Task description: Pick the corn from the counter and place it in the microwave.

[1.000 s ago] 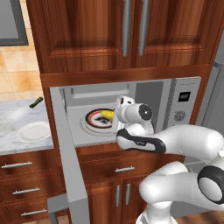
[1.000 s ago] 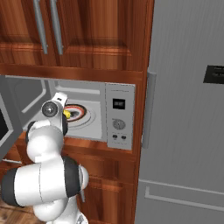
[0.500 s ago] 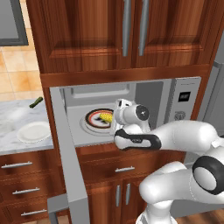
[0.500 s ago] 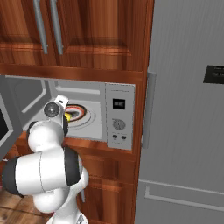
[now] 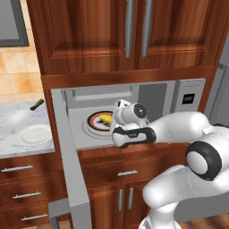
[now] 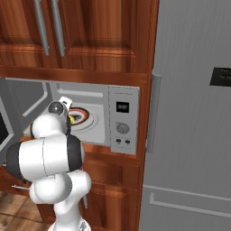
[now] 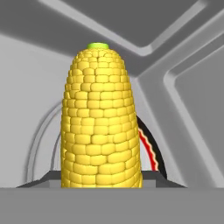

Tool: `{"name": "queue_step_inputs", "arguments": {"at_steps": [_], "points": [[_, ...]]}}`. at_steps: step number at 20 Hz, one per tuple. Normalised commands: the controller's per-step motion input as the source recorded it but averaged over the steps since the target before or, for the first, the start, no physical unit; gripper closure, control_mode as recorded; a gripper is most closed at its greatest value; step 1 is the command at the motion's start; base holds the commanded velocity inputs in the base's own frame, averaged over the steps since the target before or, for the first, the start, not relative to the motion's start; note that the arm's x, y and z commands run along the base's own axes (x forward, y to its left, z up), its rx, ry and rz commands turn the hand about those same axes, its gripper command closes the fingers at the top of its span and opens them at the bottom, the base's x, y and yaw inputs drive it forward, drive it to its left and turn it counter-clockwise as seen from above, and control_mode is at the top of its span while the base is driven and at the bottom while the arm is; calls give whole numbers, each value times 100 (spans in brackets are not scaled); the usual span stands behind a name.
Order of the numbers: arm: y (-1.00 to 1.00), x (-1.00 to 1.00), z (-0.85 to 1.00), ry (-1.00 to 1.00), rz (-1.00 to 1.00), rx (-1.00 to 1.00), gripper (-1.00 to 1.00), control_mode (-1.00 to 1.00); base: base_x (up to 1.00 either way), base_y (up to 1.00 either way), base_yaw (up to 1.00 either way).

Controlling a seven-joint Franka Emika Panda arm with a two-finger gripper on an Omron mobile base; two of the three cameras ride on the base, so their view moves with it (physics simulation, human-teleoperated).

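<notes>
The corn is a plump yellow cob with neat rows of bumpy kernels and a small green stub at its far end. It stands straight out from between the fingers, which are clamped on its near end. The gripper reaches inside the open microwave, holding the cob just above the round black-red-white turntable plate; a red and black arc of the plate peeks out beside the cob. Out on the counter, well away from the fingers, lie a white plate and a small dark green vegetable. Compared with a second ago, the hand has shifted slightly toward the open door side and the elbow has swung higher; the cob stays gripped over the plate.
</notes>
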Motion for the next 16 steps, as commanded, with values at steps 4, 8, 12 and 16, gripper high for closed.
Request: {"name": "queue_step_inputs", "arguments": {"at_steps": [4,8,12,16], "points": [[14,18,-13,0,0,0,100,-100,0,0,0],[15,28,-18,0,0,0,100,-100,0,0,0],[3,21,-17,0,0,0,100,-100,0,0,0],[0,26,-8,0,0,0,100,-100,0,0,0]]}}
